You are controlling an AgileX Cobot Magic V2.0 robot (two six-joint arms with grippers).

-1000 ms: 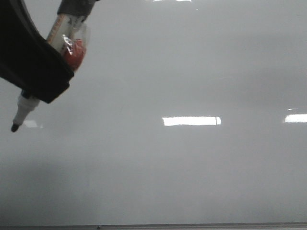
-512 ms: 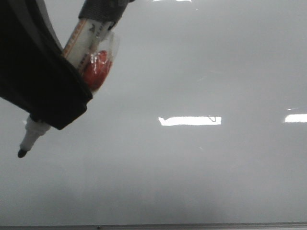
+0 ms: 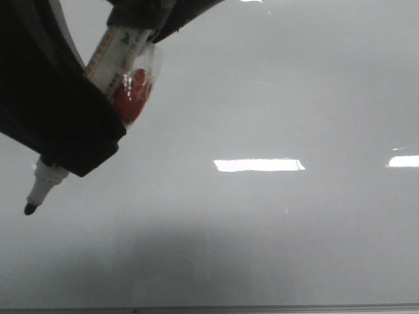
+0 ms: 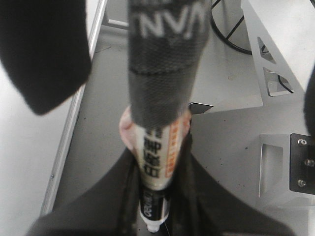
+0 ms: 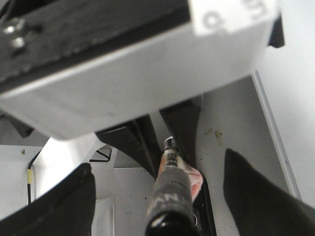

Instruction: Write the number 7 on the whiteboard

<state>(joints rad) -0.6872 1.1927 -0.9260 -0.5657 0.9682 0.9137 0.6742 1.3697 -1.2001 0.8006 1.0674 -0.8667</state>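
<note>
The left pincer (image 3: 59,140) is clenched on the marker (image 3: 118,59). The whiteboard (image 3: 275,229) lies just under its tip, with no 7 yet. A loose marker could slip, making the line wobbly.

Pale grey whiteboard (image 3: 275,98); white marker (image 3: 49,180), black tip, red-orange label; black fingers (image 3: 59,124)

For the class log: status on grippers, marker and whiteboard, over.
Left gripper shut on marker. Right gripper open, unloaded. Whiteboard blank, no 7 yet. Nothing in the way.
</note>
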